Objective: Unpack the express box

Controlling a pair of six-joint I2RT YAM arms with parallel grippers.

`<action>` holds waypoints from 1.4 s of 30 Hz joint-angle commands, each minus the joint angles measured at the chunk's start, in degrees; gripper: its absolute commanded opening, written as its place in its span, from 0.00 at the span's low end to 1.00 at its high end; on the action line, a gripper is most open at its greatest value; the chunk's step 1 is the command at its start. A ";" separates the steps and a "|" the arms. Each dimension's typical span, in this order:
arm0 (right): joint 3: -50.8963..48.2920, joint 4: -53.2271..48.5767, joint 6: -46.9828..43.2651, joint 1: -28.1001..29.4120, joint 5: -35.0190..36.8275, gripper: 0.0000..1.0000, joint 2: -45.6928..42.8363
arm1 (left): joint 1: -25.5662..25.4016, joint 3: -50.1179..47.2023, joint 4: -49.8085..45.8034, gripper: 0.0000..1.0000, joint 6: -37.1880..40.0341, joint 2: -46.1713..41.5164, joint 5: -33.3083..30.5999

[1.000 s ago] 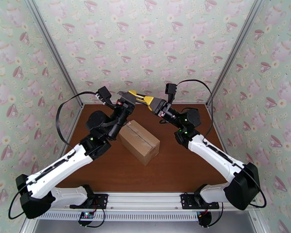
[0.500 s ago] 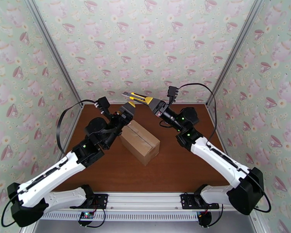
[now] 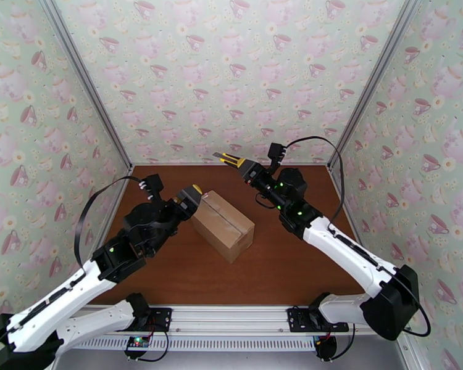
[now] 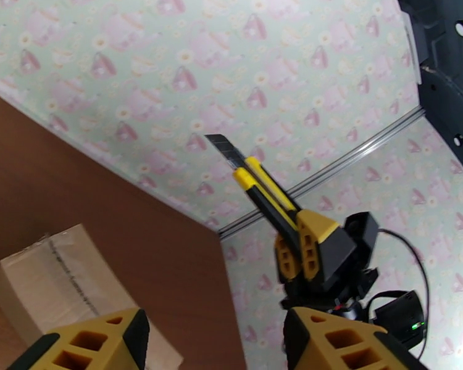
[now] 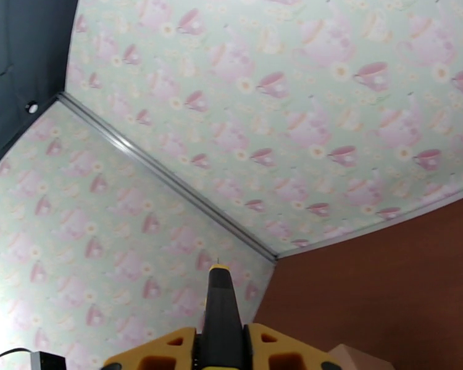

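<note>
On the brown table (image 3: 281,266) the box (image 3: 222,224) sits closed at centre. Its long axis and tape strip (image 3: 225,215) run from 10 to 4 o'clock. The left gripper (image 3: 191,195), jaws apart and empty, hovers just beside the box's 10 o'clock end and is the nearer one. The right gripper (image 3: 247,169), at 1 o'clock of the box, is clenched on a knife (image 3: 230,159) with its blade pointing toward 10 o'clock. The box lies at its 7 o'clock.

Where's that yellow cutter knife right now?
In the top view the cutter knife is held up in the right arm's fingers, near the back wall, above and behind the express box.
</note>
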 commanded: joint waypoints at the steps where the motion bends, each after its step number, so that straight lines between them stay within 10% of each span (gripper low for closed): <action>1: 3.45 -7.29 -8.16 0.10 6.37 0.00 -4.51 | 2.70 -1.20 -7.36 0.65 -0.88 2.04 4.86; 18: 2.71 -22.03 -17.25 -0.49 3.75 0.00 -15.71 | 14.45 -7.65 -5.83 0.80 2.09 13.50 17.91; 34: 2.95 -22.78 -18.52 -0.64 1.98 0.00 -15.92 | 18.84 6.41 -15.69 0.79 16.92 21.11 14.27; 42: 2.84 -23.48 -18.01 -0.73 0.99 0.00 -16.50 | 28.14 12.21 -9.17 0.76 23.94 34.10 23.66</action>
